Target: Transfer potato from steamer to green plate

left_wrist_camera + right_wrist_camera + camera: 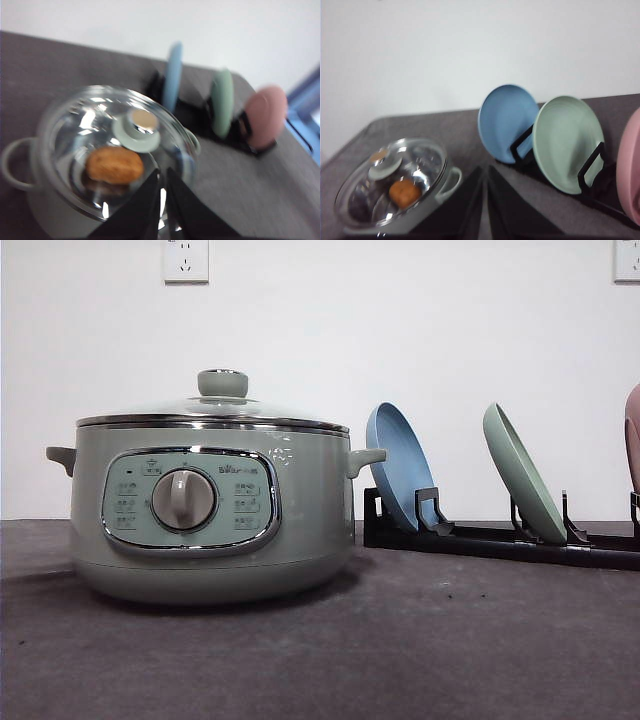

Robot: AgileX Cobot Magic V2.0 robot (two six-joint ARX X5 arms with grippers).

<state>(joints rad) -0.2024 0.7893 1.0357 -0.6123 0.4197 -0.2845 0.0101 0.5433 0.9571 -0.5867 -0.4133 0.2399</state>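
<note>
Orange-brown, the potato (114, 164) lies inside the steamer (210, 510), seen through its glass lid (95, 145), which sits closed with the green knob (222, 383) on top. Upright in a black rack (500, 537) on the grey tabletop (400, 650), to the steamer's right, stand a blue plate (398, 465), the green plate (524, 472) and a pink plate (265, 116). Left hand (162, 190) hovers above the lid, fingers nearly together, holding nothing. Right hand (485, 200) is likewise nearly closed and empty

Plain white wall (420, 330), two wall sockets (186, 260), dark grey tabletop (420, 640), perhaps felt
</note>
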